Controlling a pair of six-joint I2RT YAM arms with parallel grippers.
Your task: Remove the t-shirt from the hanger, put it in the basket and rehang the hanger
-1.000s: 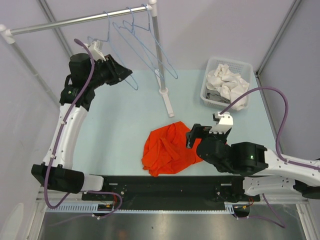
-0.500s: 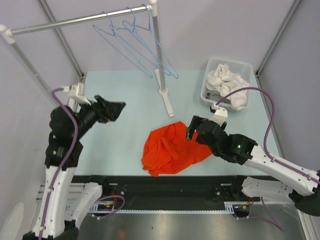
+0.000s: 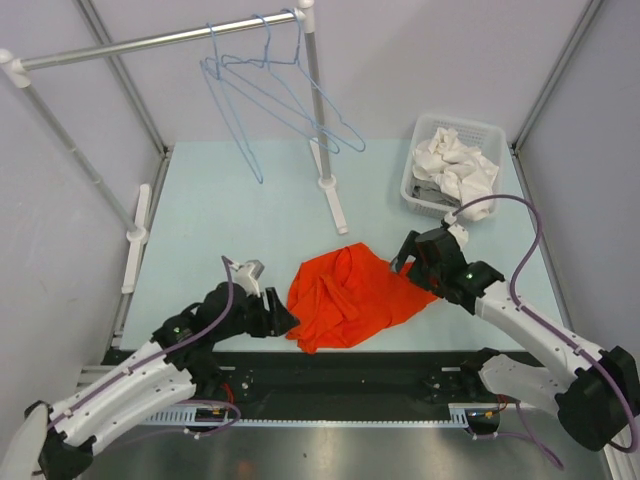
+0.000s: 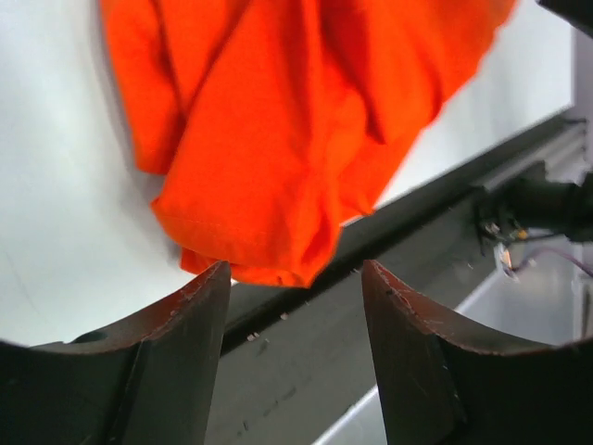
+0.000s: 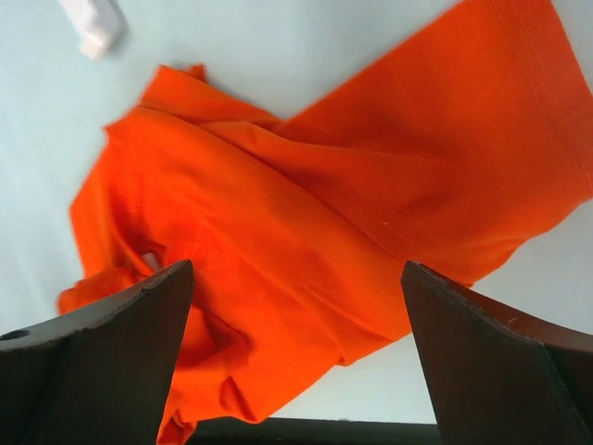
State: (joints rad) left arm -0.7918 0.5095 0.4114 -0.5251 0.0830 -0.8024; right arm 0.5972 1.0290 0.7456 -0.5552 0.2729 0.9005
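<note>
T-shirt (image 3: 350,298), orange and crumpled, lies on the table (image 3: 220,220) between the two grippers. It is free of the blue wire hangers (image 3: 275,95), which hang bare on the rail (image 3: 150,42) far ahead of both. The left gripper (image 3: 283,318) sits low just beside the shirt's edge, jaws parted with nothing between them. The right gripper (image 3: 402,262) hovers at the opposite edge, jaws wide and empty. The removal looks done, so the sound move is probably to lower each gripper to its end of the shirt and close on the cloth.
</note>
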